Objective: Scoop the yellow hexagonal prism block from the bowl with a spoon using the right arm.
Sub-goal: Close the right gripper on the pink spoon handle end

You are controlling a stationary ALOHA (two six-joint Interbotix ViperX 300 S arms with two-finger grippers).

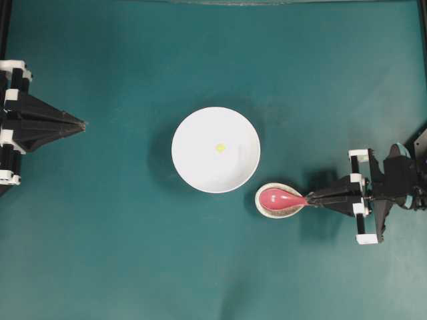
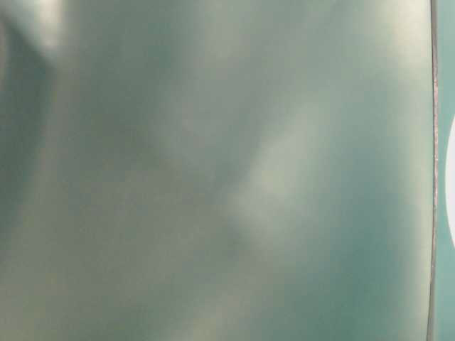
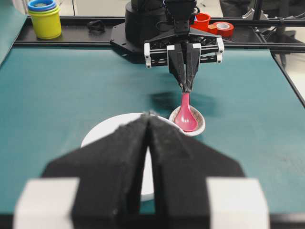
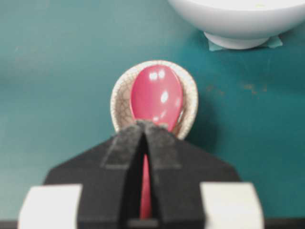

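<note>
The white bowl [image 1: 215,150] stands mid-table with the tiny yellow hexagonal prism block [image 1: 219,147] inside it. To its lower right the pink-red spoon [image 1: 283,198] lies with its scoop in a small speckled dish [image 1: 268,209]. My right gripper [image 1: 308,199] is shut on the spoon's handle, which shows pink between the jaws in the right wrist view, where the spoon [image 4: 156,98] rests in the dish [image 4: 118,102] and the bowl [image 4: 238,19] is at top right. My left gripper [image 1: 83,123] is shut at the left edge, far from the bowl [image 3: 102,134]. The left wrist view shows the spoon [image 3: 186,114] too.
Teal mat covers the table. Behind the right arm's base, off the mat, stand stacked yellow and blue cups [image 3: 44,18], a red cup [image 3: 202,20] and a red tape roll [image 3: 222,27]. The table-level view is a blurred teal surface.
</note>
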